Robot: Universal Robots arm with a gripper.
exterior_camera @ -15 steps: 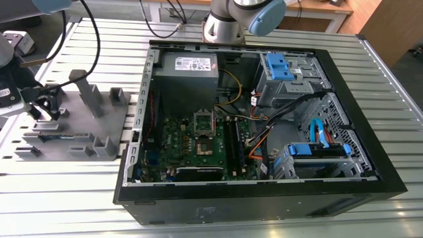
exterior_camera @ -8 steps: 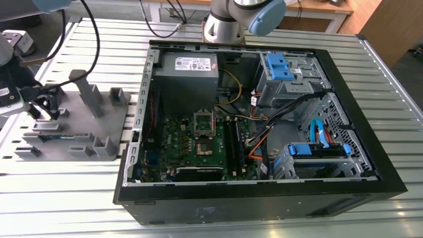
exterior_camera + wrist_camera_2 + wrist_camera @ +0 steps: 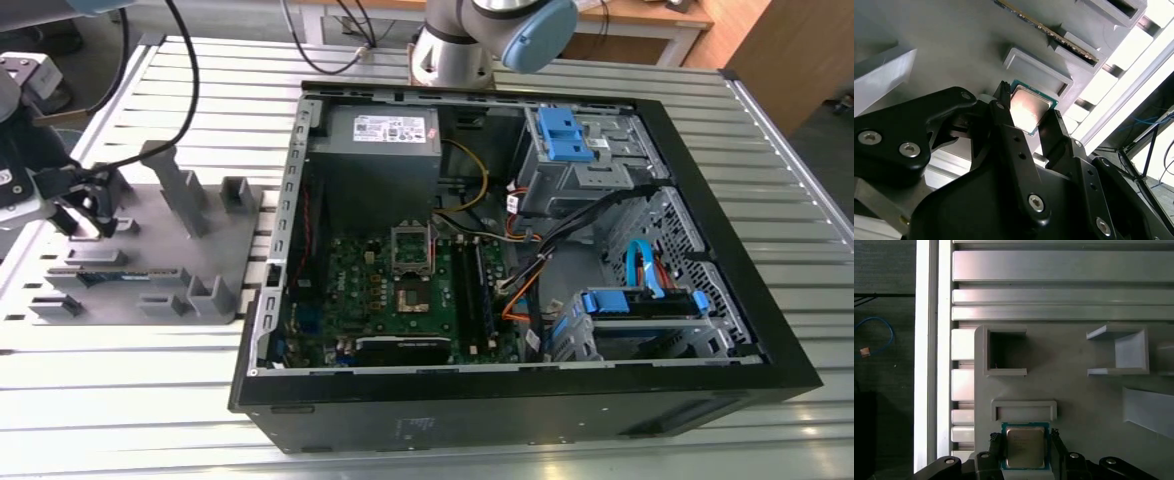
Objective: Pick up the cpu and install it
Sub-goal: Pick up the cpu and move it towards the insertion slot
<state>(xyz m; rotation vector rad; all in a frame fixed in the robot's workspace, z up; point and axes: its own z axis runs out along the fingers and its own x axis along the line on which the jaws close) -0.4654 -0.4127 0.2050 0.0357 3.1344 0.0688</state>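
The cpu (image 3: 1025, 447), a small square chip with a silvery top and a thin green rim, lies on the grey fixture plate (image 3: 1094, 405) just beside a low bracket (image 3: 1024, 409). My gripper (image 3: 1025, 440) straddles it, one black finger against each of two opposite edges. In the second wrist view the cpu (image 3: 1028, 106) likewise sits pinched between the fingertips (image 3: 1002, 95). In the exterior view the gripper (image 3: 87, 210) is over the fixture plate (image 3: 147, 250) at the exterior view's left, well away from the motherboard's socket (image 3: 411, 290) inside the open computer case (image 3: 534, 390).
Upright grey holders (image 3: 180, 185) stand on the fixture plate, and a memory stick (image 3: 1054, 32) sits in one slot. The case holds a power supply (image 3: 387, 130), blue drive brackets (image 3: 567, 135) and loose cables (image 3: 534, 270). A slatted metal table (image 3: 120, 400) lies under everything.
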